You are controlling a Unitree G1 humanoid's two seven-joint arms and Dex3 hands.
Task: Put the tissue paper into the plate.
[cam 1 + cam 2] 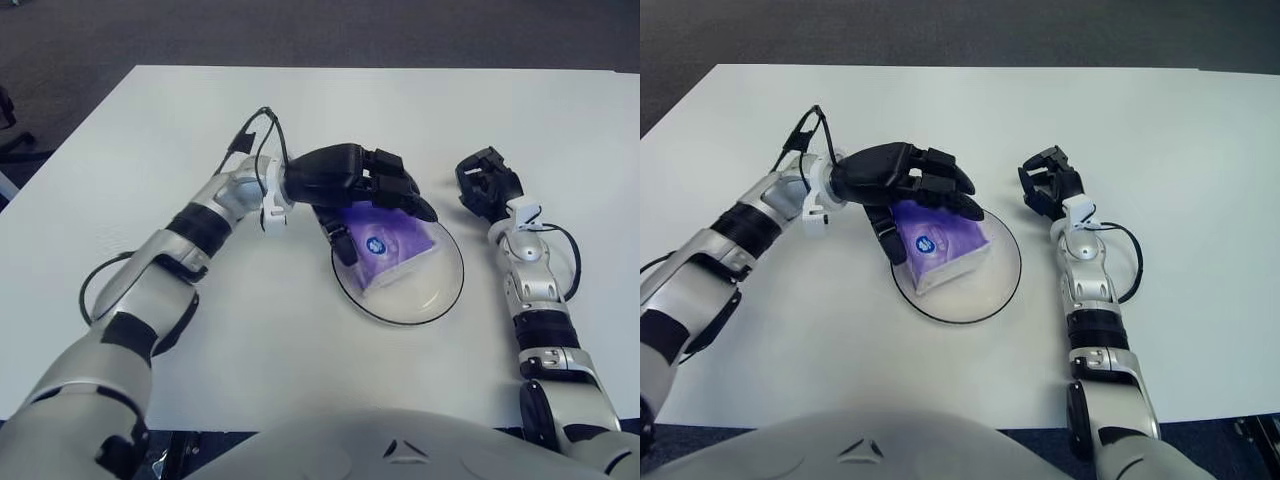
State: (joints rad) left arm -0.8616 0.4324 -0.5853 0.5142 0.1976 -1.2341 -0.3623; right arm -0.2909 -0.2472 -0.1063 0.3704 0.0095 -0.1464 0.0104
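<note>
The purple tissue pack lies flat inside the white plate, towards its far left part. My left hand hovers over the pack's far left edge. Its fingers are spread above the pack's far side and the thumb hangs beside the pack's left edge, so the hand looks open and no longer grips. My right hand shows just right of the plate, holding nothing, its fingers loosely bent.
The white table ends at a far edge against dark floor. A black cable loops off my left wrist, and another cable loops off my right forearm.
</note>
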